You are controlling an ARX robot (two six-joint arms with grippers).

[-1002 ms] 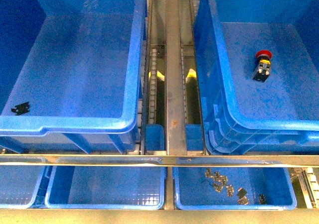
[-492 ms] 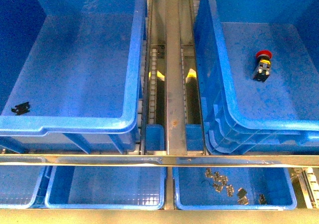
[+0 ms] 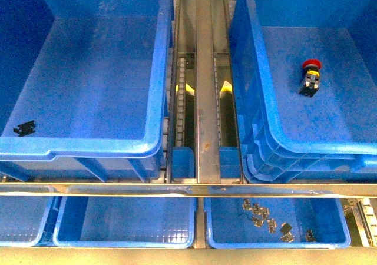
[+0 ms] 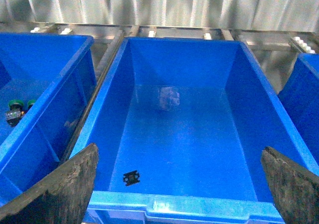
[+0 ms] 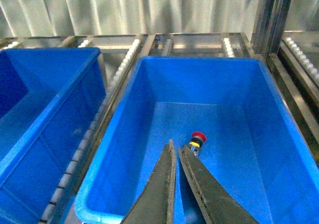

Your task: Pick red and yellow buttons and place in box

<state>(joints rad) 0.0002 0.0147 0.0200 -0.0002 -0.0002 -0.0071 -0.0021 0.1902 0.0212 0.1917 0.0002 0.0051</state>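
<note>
Red button [image 3: 310, 76]: lying on the floor of your right-hand box [image 3: 270, 126].
Right gripper [image 5: 175, 145]: pressed together, nothing in it.
Left gripper [image 4: 179, 152]: spread wide, empty.

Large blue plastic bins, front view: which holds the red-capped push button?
The right-hand deep blue plastic bin, with the doubled rim: the red-capped push button lies on its floor. The left bin holds only a small black fleck.

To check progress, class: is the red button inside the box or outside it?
Inside: the red button lies on the floor of the box, within its walls.
</note>
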